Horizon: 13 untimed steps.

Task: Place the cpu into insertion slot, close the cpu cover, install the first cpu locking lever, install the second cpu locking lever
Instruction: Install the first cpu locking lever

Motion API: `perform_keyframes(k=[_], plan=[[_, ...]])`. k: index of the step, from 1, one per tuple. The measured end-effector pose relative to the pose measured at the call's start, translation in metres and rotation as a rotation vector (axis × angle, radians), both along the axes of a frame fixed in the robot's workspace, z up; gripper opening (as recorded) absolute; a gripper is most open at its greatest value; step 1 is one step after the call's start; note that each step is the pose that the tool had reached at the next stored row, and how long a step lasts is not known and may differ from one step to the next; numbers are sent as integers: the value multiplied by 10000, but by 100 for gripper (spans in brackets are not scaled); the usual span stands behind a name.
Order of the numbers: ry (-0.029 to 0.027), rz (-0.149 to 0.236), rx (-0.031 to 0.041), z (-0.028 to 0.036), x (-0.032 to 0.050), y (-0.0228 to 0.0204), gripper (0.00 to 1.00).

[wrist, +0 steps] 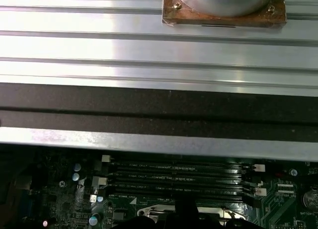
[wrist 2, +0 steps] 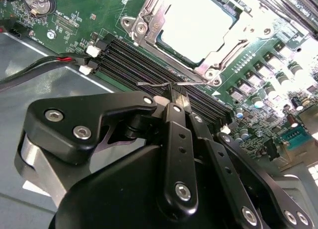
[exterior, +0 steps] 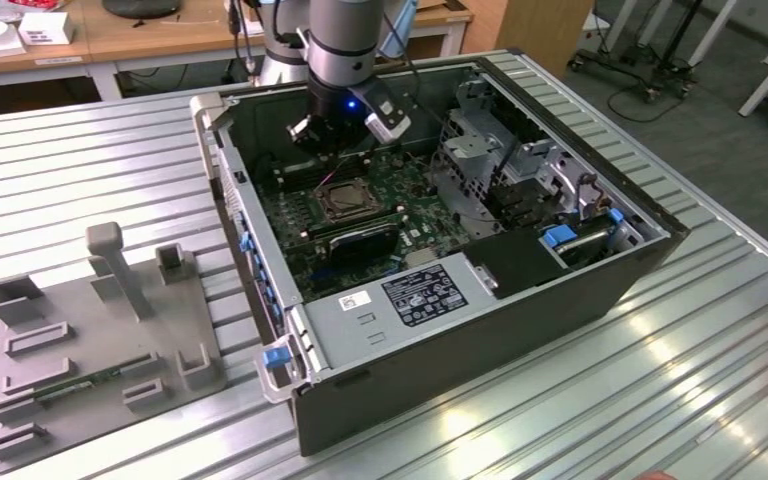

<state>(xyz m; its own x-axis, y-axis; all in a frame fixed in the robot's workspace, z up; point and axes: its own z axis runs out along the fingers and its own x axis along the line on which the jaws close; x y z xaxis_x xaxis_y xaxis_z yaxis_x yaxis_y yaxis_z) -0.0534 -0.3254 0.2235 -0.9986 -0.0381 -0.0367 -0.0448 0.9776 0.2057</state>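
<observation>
The cpu (wrist 2: 198, 25), a pale square chip, lies in the insertion slot (exterior: 344, 200) on the green motherboard. The silvery cpu cover (wrist 2: 149, 20) lies flat around it as a frame. My gripper (wrist 2: 178, 96) hangs just above the board beside the socket, its black fingers (wrist 2: 171, 114) pressed together and shut. Its tips meet a thin metal locking lever (wrist 2: 151, 83) that runs along the socket's edge over the memory slots; I cannot tell whether the tips grip the wire or only touch it. In the exterior view the gripper (exterior: 340, 150) stands over the board inside the open case.
Long black memory slots (wrist 2: 129, 62) run beside the socket, with a red and black cable (wrist 2: 49, 62) close by. The case wall (exterior: 244, 200) and a drive cage (exterior: 504, 170) flank the board. A grey fixture (exterior: 104, 330) sits on the ribbed table at the exterior view's left.
</observation>
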Motion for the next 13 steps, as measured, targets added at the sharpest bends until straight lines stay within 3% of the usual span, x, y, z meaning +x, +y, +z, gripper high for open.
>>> perform_keyframes(k=[13], plan=[[-88,16,-4,-67,4,-1,10]])
